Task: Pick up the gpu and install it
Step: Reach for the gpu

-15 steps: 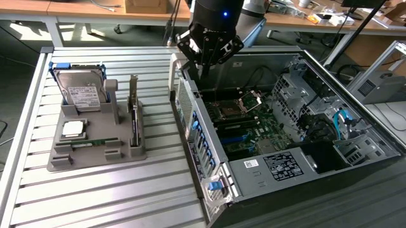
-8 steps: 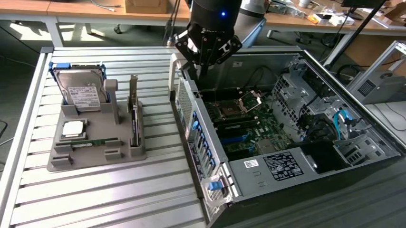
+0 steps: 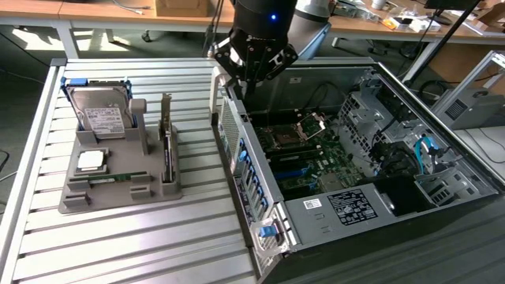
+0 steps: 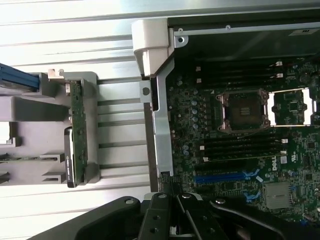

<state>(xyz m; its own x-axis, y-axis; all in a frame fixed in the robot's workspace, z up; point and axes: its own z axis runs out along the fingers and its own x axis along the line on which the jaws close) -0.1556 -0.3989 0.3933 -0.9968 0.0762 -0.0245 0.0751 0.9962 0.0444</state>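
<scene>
Gripper (image 3: pixel 246 87) hangs over the rear wall of the open computer case (image 3: pixel 261 195), at the corner nearest the grey holder (image 3: pixel 118 198); its fingers are pinched fully together and I see nothing between them. In the wrist view the closed fingertips (image 4: pixel 175 196) sit right above the case's metal edge, with the motherboard (image 4: pixel 235 150) and its bare CPU socket (image 4: pixel 245 111) just beyond. The gpu (image 3: pixel 167 142) is not picked up: it stands on edge in a slot of the holder, silvery bracket pointing up, on the slatted table (image 3: pixel 142 242) at the exterior view's left of the case, well apart from the gripper. Same holder carries the hard drive (image 3: pixel 99 115), a CPU chip (image 3: pixel 92 160) and the green memory stick (image 3: pixel 118 176). From the wrist the gpu (image 4: pixel 77 130) reads as a thin green-edged card in its slot
</scene>
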